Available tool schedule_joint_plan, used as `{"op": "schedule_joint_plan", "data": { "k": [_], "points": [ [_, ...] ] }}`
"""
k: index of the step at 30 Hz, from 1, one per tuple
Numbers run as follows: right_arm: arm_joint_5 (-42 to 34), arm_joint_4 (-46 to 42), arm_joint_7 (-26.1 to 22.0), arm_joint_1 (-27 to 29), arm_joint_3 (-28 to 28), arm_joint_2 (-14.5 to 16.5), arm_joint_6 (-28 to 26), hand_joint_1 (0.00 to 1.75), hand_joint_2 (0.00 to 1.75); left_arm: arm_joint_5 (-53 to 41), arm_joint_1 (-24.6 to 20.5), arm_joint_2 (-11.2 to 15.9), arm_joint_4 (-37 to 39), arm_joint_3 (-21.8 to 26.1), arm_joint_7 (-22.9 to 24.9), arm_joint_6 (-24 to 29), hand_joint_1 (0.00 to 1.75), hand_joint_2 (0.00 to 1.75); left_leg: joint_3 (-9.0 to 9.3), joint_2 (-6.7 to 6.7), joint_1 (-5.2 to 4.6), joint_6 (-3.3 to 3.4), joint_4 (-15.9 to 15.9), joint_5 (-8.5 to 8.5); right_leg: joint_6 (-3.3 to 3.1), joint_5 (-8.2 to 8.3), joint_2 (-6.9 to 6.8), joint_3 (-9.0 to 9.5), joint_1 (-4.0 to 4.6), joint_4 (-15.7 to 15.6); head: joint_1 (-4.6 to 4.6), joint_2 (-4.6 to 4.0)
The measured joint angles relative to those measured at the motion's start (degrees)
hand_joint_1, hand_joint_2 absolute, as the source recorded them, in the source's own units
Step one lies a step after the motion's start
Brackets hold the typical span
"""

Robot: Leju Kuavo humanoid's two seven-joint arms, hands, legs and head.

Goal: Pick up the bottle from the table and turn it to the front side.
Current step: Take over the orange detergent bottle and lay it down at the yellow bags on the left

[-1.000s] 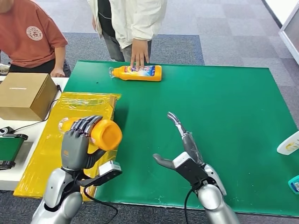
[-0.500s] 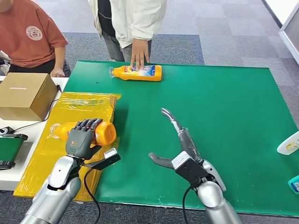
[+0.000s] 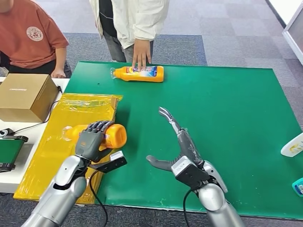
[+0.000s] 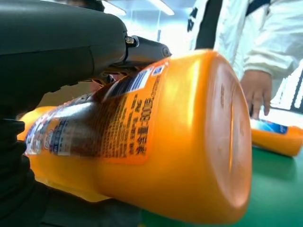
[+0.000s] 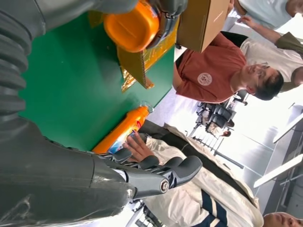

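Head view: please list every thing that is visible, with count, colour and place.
Detergent bottle: two, orange; held bottle over the yellow sheet, far bottle lying at the mat's far edge under a person's hand.
Mat: one, green, covering the table.
Plastic sheet: one, yellow, left of the mat.
Cardboard box: one, brown, far left.
People: two, one in a red shirt, one in a white jacket.
Left hand: grips the held bottle.
Right hand: open above the mat.

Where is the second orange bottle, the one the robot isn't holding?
In the head view, the second orange bottle lies on its side at the green mat's far edge, under a person's hand.
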Motion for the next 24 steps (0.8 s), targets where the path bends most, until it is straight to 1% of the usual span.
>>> {"op": "schedule_joint_plan", "data": {
  "k": [2,12,24],
  "points": [
    [0.1,-0.1,-0.1,0.0,0.3,0.0,-0.2,0.0,1.75,1.9,0.2,0.0,0.0,-0.4,-0.7,-1.1,0.0,1.75,0.0,0.0,0.0,0.0,0.0,0.0,0.0,0.0,0.0,0.01,0.0,0.0,0.01,-0.01],
    [0.7,-0.3,-0.5,0.0,0.5,0.0,-0.7,0.0,1.75,7.5,1.4,-0.4,-0.9,-1.0,-2.3,-2.9,0.0,1.75,-0.01,0.0,0.0,0.0,0.0,0.0,0.01,0.01,0.0,0.01,0.0,0.0,0.01,0.0],
    [1.4,-2.4,-0.6,0.8,-0.6,-0.4,-3.1,0.0,1.75,10.9,3.0,-0.3,-5.8,-0.6,-3.2,-3.7,0.0,1.75,-0.01,0.0,0.0,0.0,0.0,0.0,0.01,0.01,0.0,0.0,0.0,0.0,0.01,0.01]
  ]
}}
